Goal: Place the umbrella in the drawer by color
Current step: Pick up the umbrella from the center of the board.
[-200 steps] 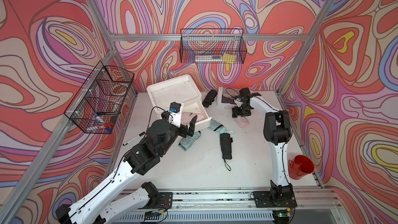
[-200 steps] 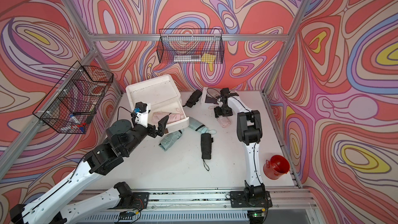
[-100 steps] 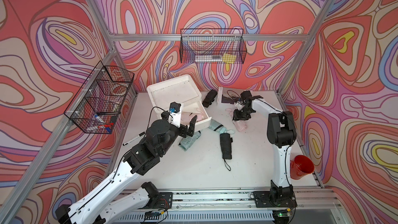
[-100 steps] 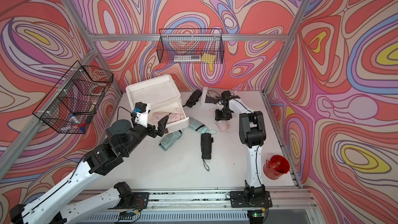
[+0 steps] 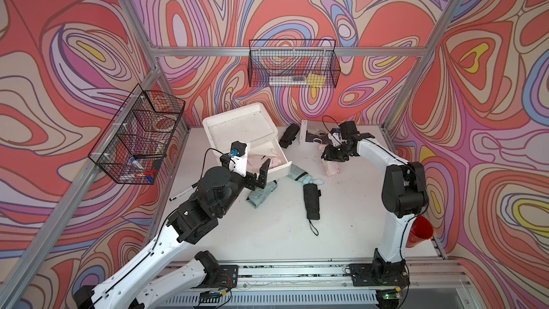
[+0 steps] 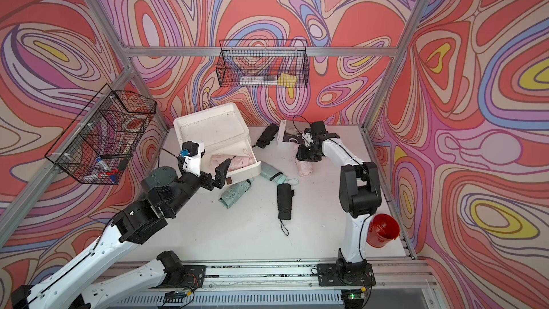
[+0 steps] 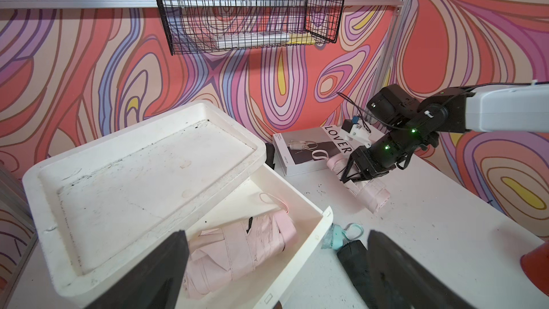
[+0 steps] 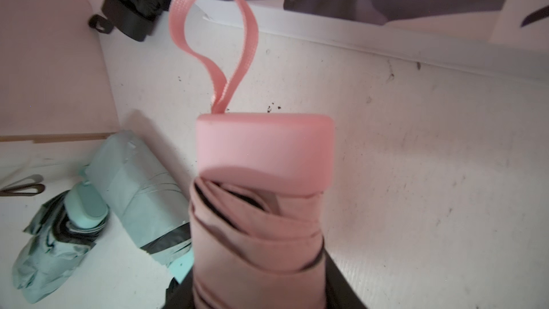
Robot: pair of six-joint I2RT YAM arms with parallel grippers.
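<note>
Swirl-patterned walls (image 5: 297,10) enclose a white table (image 5: 267,233), with an open drawer (image 5: 282,168) near its back-left corner. The right gripper (image 5: 334,158) pinches the pink umbrella (image 5: 332,170) near the back edge; the left gripper (image 5: 260,171) hangs spread wide before the drawer.

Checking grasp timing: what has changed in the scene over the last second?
The right claw closed on the pink umbrella lying on the table, and that arm's elbow swung back toward its base. The left claw stayed open at the drawer. The black umbrella mid-table did not move.
</note>
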